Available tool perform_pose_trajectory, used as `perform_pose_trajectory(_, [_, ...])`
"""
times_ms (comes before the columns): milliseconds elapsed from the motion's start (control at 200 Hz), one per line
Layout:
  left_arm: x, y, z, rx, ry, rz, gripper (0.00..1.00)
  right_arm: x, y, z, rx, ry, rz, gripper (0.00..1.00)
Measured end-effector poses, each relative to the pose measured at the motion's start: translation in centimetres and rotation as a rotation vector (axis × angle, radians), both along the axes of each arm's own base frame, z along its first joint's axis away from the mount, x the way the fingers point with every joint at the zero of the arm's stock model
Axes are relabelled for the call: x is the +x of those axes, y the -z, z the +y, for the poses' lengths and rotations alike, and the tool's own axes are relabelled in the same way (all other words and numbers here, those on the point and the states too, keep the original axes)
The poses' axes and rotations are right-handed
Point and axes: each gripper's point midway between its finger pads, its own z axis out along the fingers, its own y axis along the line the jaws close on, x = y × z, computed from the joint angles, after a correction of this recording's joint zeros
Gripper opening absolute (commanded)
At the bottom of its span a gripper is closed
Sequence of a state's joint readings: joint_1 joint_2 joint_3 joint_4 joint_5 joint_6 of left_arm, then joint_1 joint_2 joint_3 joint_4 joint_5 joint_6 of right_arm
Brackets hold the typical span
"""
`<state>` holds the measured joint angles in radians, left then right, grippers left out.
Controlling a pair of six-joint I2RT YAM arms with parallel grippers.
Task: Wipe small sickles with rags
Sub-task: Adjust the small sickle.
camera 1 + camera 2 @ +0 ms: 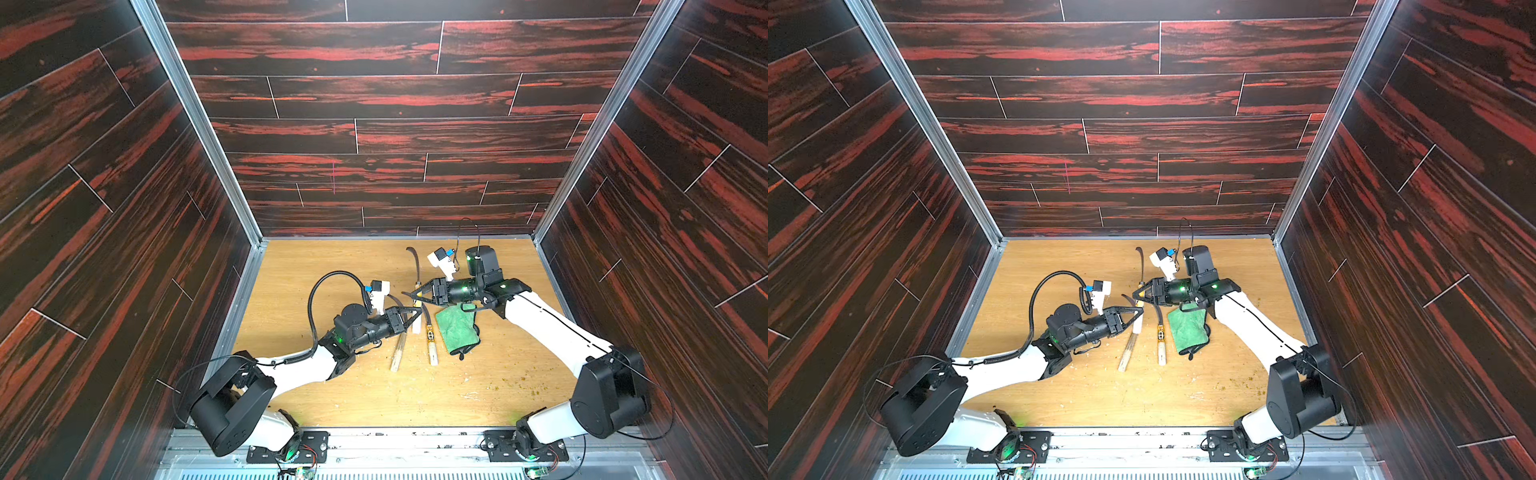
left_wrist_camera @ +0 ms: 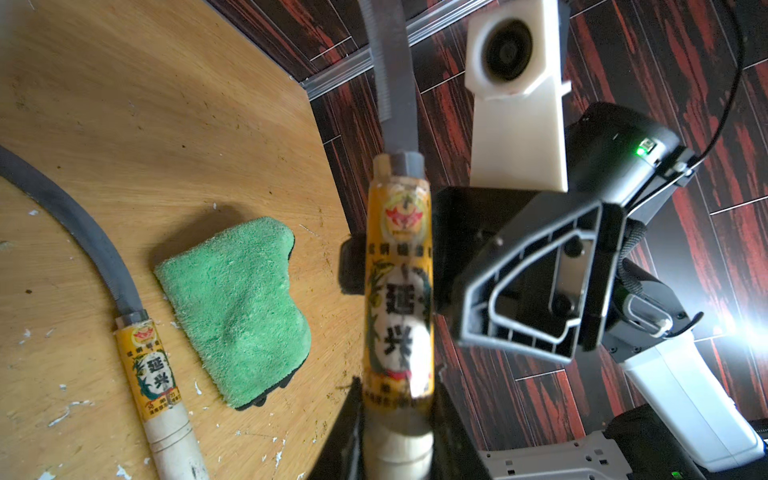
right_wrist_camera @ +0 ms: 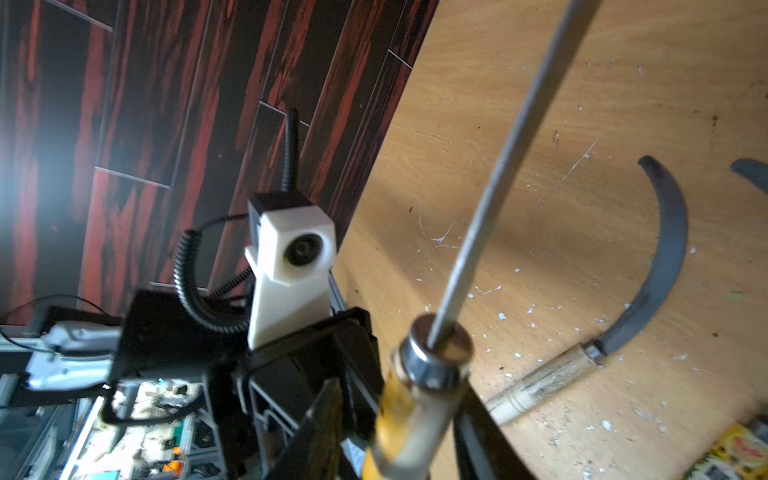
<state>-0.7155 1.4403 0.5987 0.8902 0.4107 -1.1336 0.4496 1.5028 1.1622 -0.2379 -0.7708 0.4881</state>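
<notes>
My left gripper [image 1: 417, 311] [image 2: 397, 436] is shut on the pale handle of a small sickle [image 1: 416, 270] [image 2: 398, 291] with a yellow-black label, held off the table with its blade towards the back wall. My right gripper [image 1: 417, 293] [image 3: 399, 424] straddles the same handle just below the metal ferrule [image 3: 436, 353]; one finger [image 3: 326, 415] still stands apart from it. A second labelled sickle [image 1: 430, 334] [image 2: 153, 374] and a plain-handled one [image 1: 397, 353] [image 3: 552, 378] lie on the table. The green rag [image 1: 457, 328] [image 2: 237, 307] lies beside them, under the right arm.
The wooden table [image 1: 332, 395] is boxed in by dark red panel walls on three sides. White flecks and crumbs are scattered over its front right part [image 1: 519, 382]. Both arm bases sit at the front edge.
</notes>
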Motion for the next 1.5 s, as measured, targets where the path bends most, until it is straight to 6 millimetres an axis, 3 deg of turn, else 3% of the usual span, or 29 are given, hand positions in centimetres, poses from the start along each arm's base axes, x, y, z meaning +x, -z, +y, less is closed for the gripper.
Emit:
perform_pose_trajectory(125, [0.0,-0.2,-0.1,-0.001,0.003,-0.017,0.00,-0.1,-0.1,0.2,0.012,0.000,0.029,0.10])
perform_pose_trajectory(230, [-0.1,-0.1,-0.1,0.004,0.004,-0.017,0.00,-0.2,-0.1,0.2,0.011,0.001,0.039,0.03])
perform_pose_trajectory(341, [-0.1,0.0,-0.1,0.008,0.003,-0.017,0.17,-0.2,-0.1,0.2,0.009,0.003,0.039,0.00])
perform_pose_trajectory(441, [-0.1,0.0,0.0,0.010,0.000,-0.016,0.30,-0.2,0.0,0.2,0.007,0.006,0.042,0.00])
perform_pose_trajectory(551, [0.0,0.2,0.0,0.018,-0.004,-0.011,0.34,-0.1,-0.1,0.3,0.007,0.012,0.042,0.00])
perform_pose_trajectory(1067, [1.1,-0.1,-1.5,0.049,0.006,0.003,0.36,0.0,-0.2,2.0,-0.011,0.023,0.048,0.00])
perform_pose_trajectory(1498, [1.6,0.1,-1.7,0.051,-0.006,0.004,0.36,0.8,-0.1,2.1,-0.025,0.057,0.071,0.00])
